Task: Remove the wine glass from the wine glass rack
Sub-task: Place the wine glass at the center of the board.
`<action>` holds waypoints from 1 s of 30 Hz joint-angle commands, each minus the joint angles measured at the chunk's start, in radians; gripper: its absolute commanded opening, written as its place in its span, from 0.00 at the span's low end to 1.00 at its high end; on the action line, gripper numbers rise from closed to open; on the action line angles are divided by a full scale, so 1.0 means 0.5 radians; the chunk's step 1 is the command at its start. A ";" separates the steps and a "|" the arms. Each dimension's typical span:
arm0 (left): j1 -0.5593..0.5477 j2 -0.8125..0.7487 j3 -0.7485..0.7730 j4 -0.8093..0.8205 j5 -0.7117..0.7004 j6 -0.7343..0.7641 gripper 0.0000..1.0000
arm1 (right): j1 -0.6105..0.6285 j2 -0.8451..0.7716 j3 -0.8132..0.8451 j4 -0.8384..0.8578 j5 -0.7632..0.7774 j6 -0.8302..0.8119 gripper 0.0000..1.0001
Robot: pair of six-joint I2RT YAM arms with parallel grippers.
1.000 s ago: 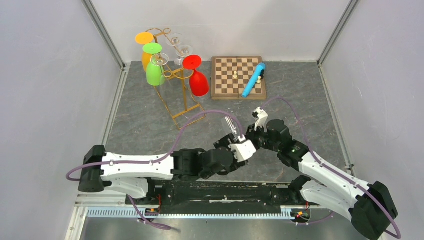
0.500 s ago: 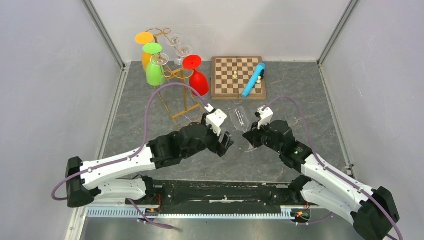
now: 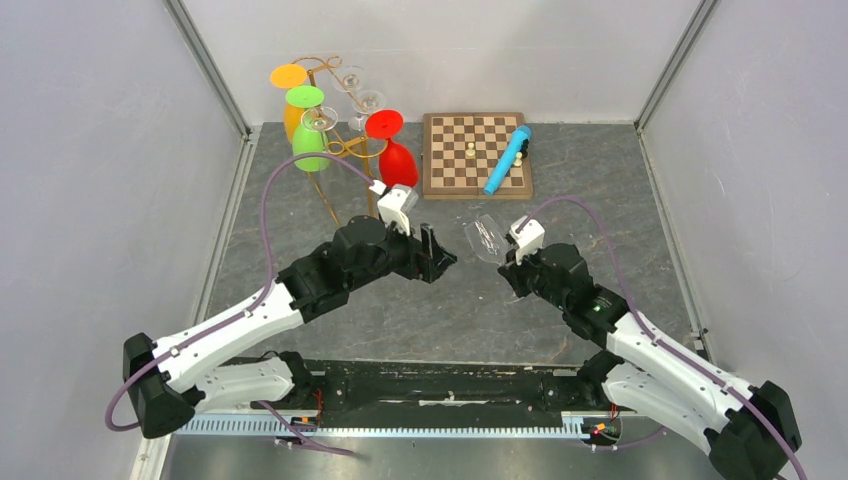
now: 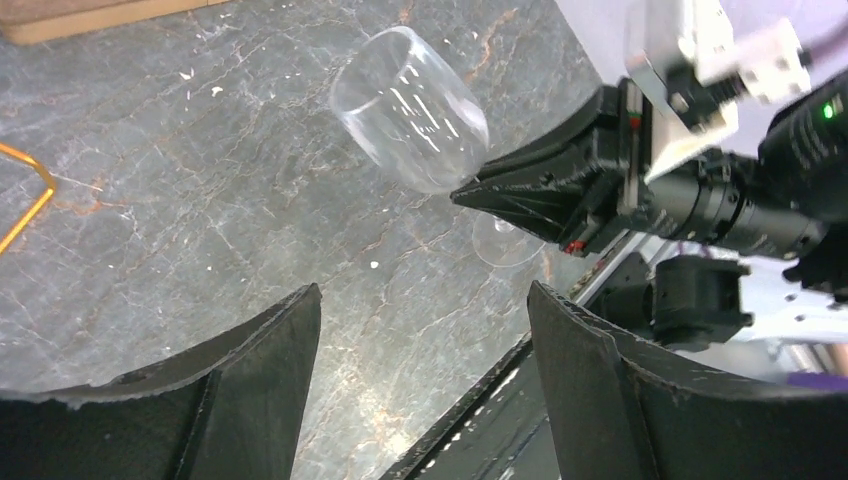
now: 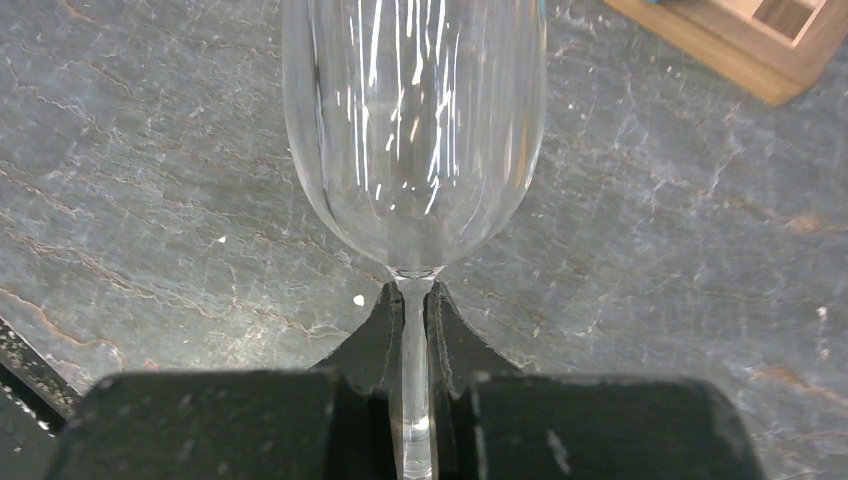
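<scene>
A clear wine glass [image 3: 484, 236] lies tilted just above the table, bowl pointing away from the arms. My right gripper [image 3: 508, 258] is shut on its stem [image 5: 413, 330], and the bowl [image 5: 415, 130] fills the right wrist view. The left gripper [image 3: 438, 256] stands open and empty a short way left of the glass; both its dark fingers [image 4: 290, 340] frame bare table, with the glass bowl [image 4: 410, 110] beyond them. The gold wine glass rack [image 3: 352, 148] stands at the back left with coloured and clear glasses hanging on it.
On the rack hang an orange glass [image 3: 289, 78], a green glass [image 3: 308, 142] and a red glass [image 3: 397, 162]. A wooden chessboard [image 3: 452, 168] with a blue cylinder [image 3: 507, 160] and small pieces sits at the back centre. The rack's wire base [image 3: 375, 228] lies beside the left arm.
The left arm has swung left and away from the right gripper, its fingers spreading wide. The right gripper has stayed shut on the glass stem, the bowl shifting slightly farther back.
</scene>
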 commanded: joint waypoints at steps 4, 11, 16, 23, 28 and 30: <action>0.283 -0.005 -0.027 0.084 0.324 -0.500 0.79 | 0.044 -0.173 -0.021 0.201 -0.028 -0.355 0.00; 0.507 0.004 -0.134 0.153 0.573 -0.718 0.77 | 0.204 -0.261 -0.109 0.352 -0.095 -0.576 0.00; 0.649 0.000 -0.245 0.293 0.804 -0.867 0.77 | 0.378 -0.287 -0.117 0.393 -0.046 -0.726 0.00; 0.783 -0.002 -0.303 0.251 0.999 -0.891 0.76 | 0.580 -0.246 -0.127 0.452 0.088 -0.827 0.00; 0.851 -0.053 -0.323 0.197 1.047 -0.882 0.74 | 0.677 -0.254 -0.138 0.500 0.148 -0.871 0.00; 0.860 -0.058 -0.324 0.185 1.072 -0.877 0.70 | 0.701 -0.271 -0.142 0.530 0.170 -0.880 0.00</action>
